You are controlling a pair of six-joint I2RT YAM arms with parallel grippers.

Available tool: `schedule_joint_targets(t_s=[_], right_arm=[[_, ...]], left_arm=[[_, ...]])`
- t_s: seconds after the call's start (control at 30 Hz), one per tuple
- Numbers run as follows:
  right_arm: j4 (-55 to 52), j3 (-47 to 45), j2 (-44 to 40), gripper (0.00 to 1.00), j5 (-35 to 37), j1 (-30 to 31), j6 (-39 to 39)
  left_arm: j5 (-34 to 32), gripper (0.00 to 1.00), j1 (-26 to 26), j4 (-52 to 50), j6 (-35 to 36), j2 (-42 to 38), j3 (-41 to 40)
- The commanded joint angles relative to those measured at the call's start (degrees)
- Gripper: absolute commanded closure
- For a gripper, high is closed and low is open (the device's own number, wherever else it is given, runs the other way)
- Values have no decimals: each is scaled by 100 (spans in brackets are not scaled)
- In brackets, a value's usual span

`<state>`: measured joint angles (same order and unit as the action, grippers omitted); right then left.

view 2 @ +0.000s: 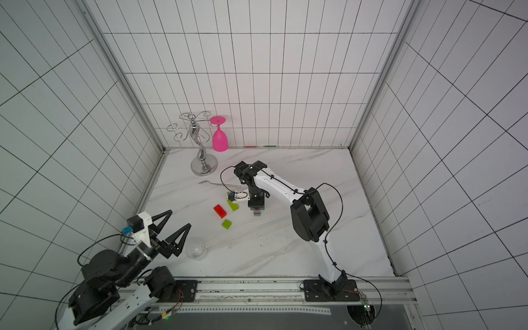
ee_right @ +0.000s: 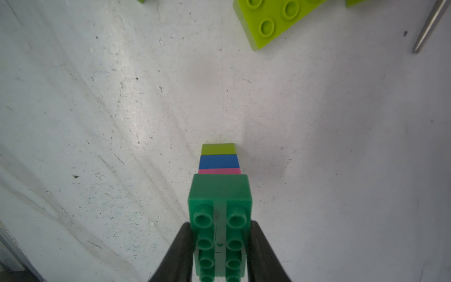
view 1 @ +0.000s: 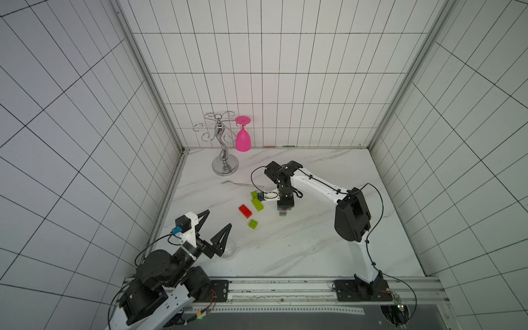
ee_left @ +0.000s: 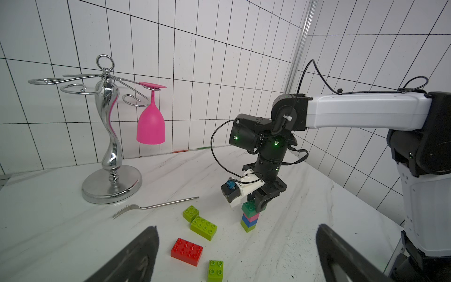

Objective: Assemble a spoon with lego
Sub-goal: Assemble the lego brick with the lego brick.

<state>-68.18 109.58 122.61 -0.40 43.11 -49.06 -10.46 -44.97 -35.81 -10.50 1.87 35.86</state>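
Note:
An upright stack (view 1: 283, 213) (view 2: 257, 213) (ee_left: 249, 221) of lime, blue and pink lego stands on the marble table. A dark-green brick (ee_right: 219, 193) (ee_left: 248, 206) sits on top of it. My right gripper (ee_right: 220, 224) (view 1: 285, 204) (view 2: 256, 205) points straight down and is shut on that dark-green brick's sides. To the left of the stack lie a red brick (view 1: 245, 211) (ee_left: 186, 251), a long lime brick (view 1: 257, 204) (ee_left: 203, 227) (ee_right: 275, 19) and two small lime bricks (view 1: 253, 195) (view 1: 253, 224). My left gripper (view 1: 218, 218) (view 2: 180, 218) (ee_left: 236, 225) hovers open near the front left and holds nothing.
A metal fork (view 1: 243, 184) (ee_left: 156, 207) lies behind the bricks. A chrome glass rack (view 1: 224, 143) with a hanging pink glass (view 1: 243, 137) stands at the back left. A clear glass (view 1: 228, 250) (view 2: 195, 248) lies just under my left gripper. Tiled walls enclose the table.

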Motion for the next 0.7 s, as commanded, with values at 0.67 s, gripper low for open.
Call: schedule_joint_targets(t_s=[0.67], right_arm=[[-283, -16, 186, 76, -448, 239, -95]], left_arm=[[86, 1, -21, -13, 50, -81, -8]])
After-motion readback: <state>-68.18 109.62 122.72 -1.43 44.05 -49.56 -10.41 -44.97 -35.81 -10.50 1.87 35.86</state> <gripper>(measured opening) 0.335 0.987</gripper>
